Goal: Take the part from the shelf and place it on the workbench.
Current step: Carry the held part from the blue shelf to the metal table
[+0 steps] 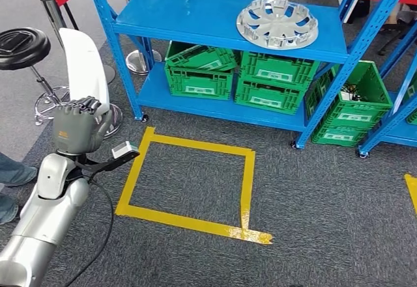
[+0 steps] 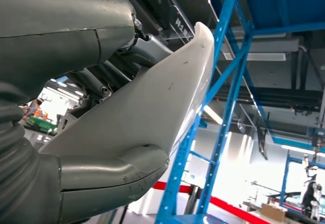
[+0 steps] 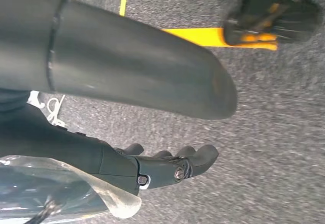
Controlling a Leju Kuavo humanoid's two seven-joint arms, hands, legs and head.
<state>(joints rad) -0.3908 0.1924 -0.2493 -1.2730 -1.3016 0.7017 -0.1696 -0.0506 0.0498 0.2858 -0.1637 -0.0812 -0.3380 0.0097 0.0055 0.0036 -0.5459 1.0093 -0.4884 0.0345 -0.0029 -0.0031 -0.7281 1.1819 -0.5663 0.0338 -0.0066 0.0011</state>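
Note:
My left hand (image 1: pixel 79 127) is raised at the left of the head view and grips a white curved panel part (image 1: pixel 83 66), which stands up above the fingers. Up close in the left wrist view, the same white part (image 2: pixel 153 107) lies between the grey thumb and the darker fingers (image 2: pixel 96 87) of my left hand (image 2: pixel 57 41). My right hand (image 3: pixel 126 71) hangs over the grey carpet with its fingers (image 3: pixel 172 165) apart and nothing in it.
A blue shelf (image 1: pixel 221 20) stands ahead with a silver wheel cover (image 1: pixel 277 23) on its upper board and green crates (image 1: pixel 201 72) below. A yellow tape square (image 1: pixel 187 183) marks the carpet. A black stool (image 1: pixel 22 46) and a person's shoes (image 1: pixel 12 176) are at the left.

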